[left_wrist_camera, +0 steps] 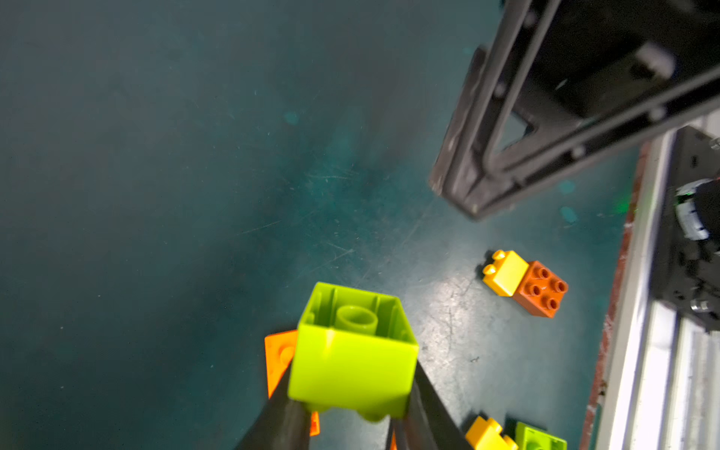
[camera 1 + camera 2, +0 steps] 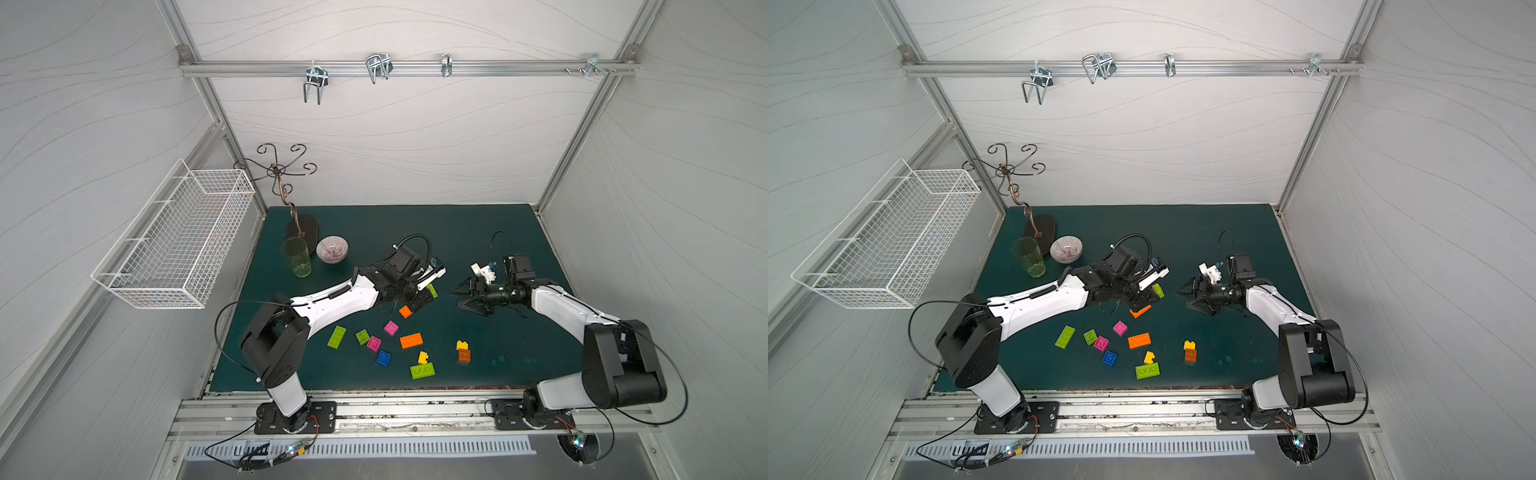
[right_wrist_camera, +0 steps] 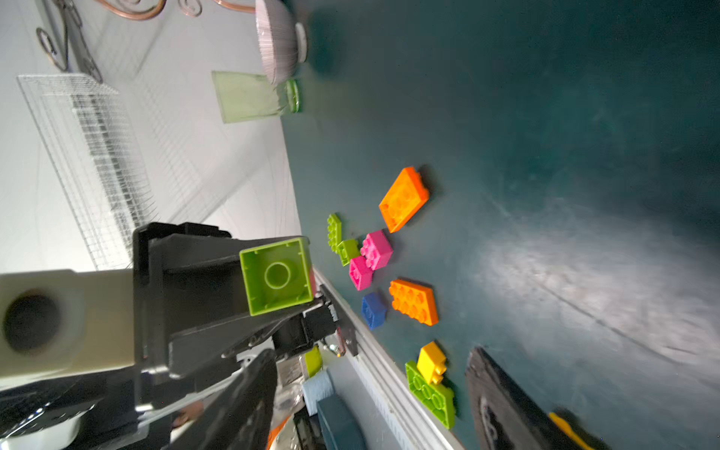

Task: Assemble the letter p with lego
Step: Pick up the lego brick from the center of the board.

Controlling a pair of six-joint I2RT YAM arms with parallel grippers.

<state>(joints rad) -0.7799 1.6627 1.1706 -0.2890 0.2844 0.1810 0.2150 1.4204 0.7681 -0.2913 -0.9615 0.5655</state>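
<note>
near the front of the green mat (image 2: 498,249), loose bricks (image 2: 411,340) lie scattered: orange, pink, blue, yellow, lime. further in, the left gripper (image 2: 428,296) is clenched on a square lime brick (image 1: 352,350), its hollow underside facing the right gripper (image 2: 463,300), whose fingers are spread and empty. at the back stand a glass (image 2: 296,257) and a bowl (image 2: 331,249).

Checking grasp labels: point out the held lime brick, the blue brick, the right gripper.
held lime brick (image 1: 352,366): left wrist view, its side wall.
blue brick (image 2: 383,358): a top view, its studded top.
right gripper (image 2: 456,300): a top view, gap between open fingertips.
</note>
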